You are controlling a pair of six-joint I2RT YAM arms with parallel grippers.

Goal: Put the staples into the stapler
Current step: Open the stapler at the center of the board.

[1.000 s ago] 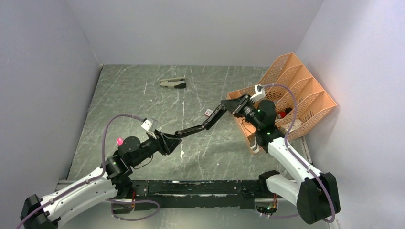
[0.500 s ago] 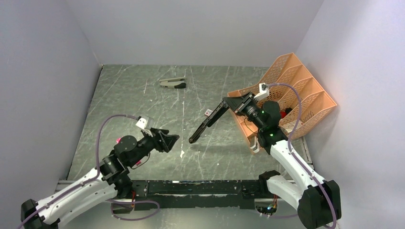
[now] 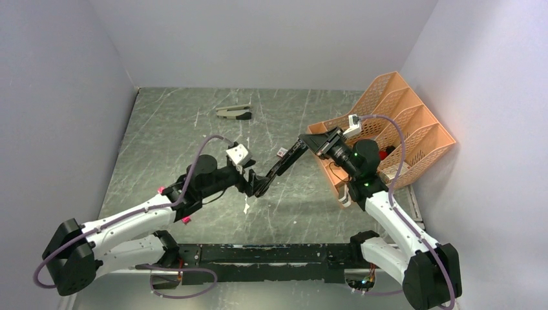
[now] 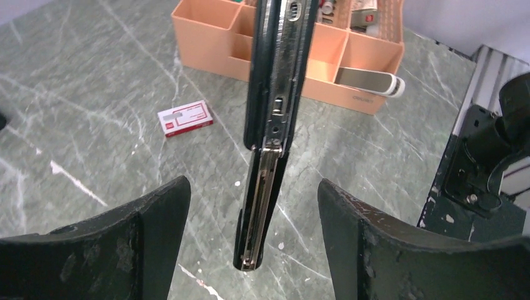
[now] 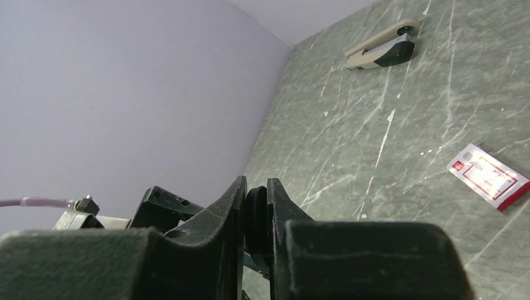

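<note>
A: right gripper (image 5: 256, 212)?
B: clenched on stapler (image 4: 275, 94), held tilted, opened out
A: left gripper (image 4: 250, 194)?
B: released, jaws either side of stapler's low end, no contact. staple box (image 4: 185, 118) on table (image 3: 168, 129) nearby

The green marbled table (image 3: 187, 135) bears a grey stapler (image 3: 234, 113), a staple box (image 3: 282, 153) and an orange organiser (image 3: 413, 129).

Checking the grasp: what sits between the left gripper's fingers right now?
The free end of the black stapler, chrome rail showing, sits between the open fingers of the left gripper, touching neither. The left wrist view shows it.
</note>
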